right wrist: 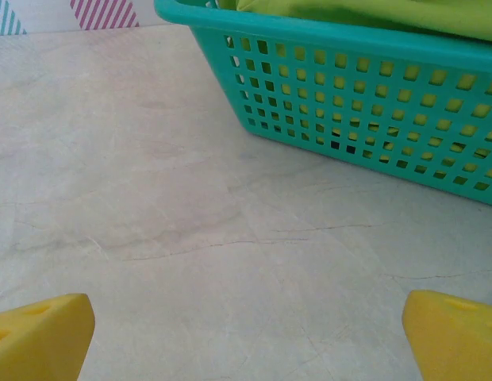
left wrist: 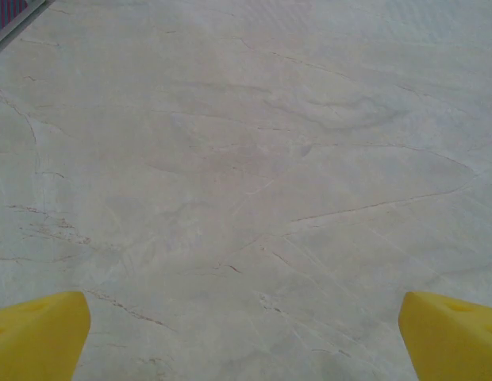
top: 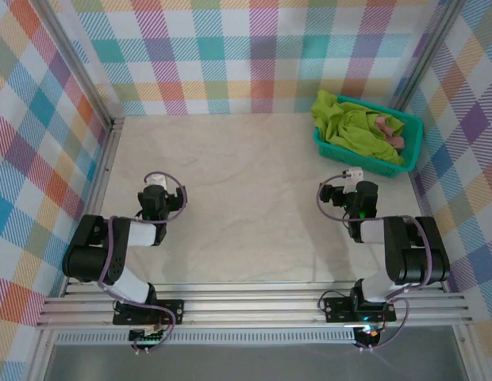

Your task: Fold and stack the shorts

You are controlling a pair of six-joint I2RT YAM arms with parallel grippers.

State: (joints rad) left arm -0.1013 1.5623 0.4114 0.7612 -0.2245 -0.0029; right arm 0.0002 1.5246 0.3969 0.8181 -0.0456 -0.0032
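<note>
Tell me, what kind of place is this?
Likely a robot practice booth: left arm and right arm bolted at the table edge, plaid walls around, a teal mesh basket of lime green shorts.

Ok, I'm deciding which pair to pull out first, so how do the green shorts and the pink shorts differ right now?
Colour: the green shorts are lime, the pink shorts salmon. Exposure: the green pair covers most of the basket, while the pink pair peeks out only in small patches toward its right side. Both lie crumpled and unfolded in that basket.
</note>
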